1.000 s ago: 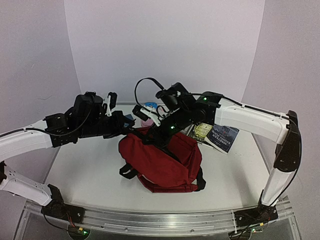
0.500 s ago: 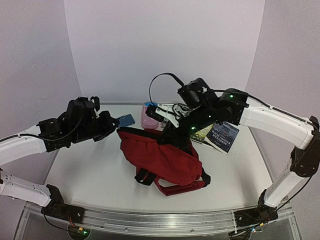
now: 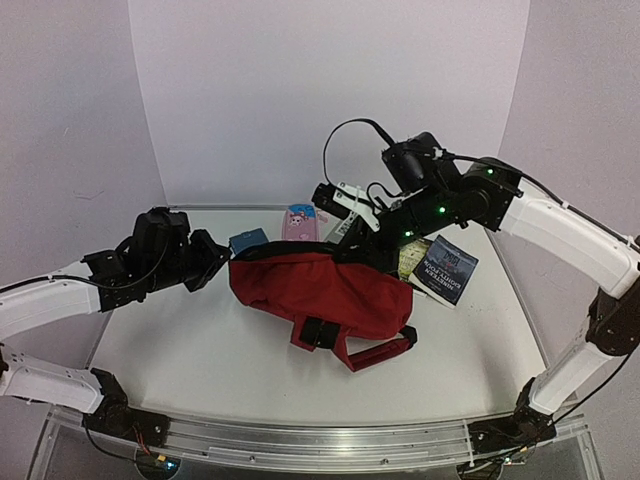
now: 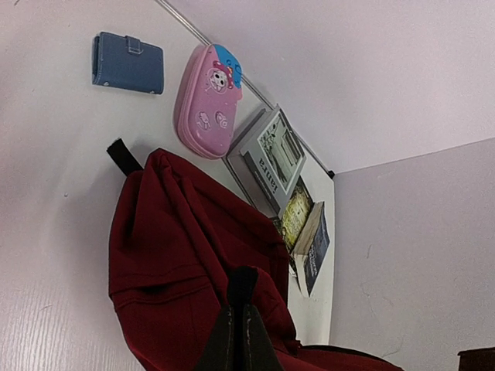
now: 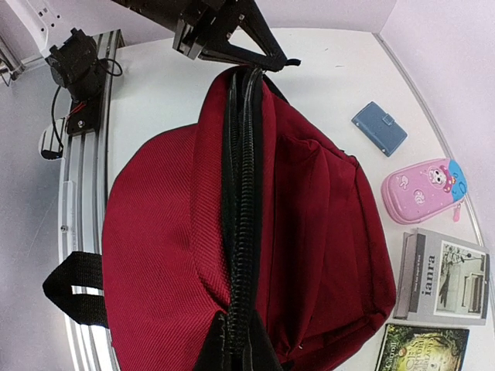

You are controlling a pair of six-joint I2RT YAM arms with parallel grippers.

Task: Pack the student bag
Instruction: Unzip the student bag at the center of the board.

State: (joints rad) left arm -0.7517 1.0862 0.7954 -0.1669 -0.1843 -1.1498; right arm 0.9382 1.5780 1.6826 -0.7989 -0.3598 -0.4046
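the bag hangs stretched between the two arms over the middle of the tabletop, its long side running left to right. the left end effector is closed on the bag's left end, its fingers pinched on dark red fabric beside a black tab. the right end effector is closed on the bag's right end, clamped at the black zip, which runs straight from it toward the left one. the zip is open, its two rows of teeth apart in the right wrist view. a black strap dangles below the bag toward the near edge. along the far edge, behind the bag, lie a blue wallet, a pink pencil case and books, the books nearest the far right corner.
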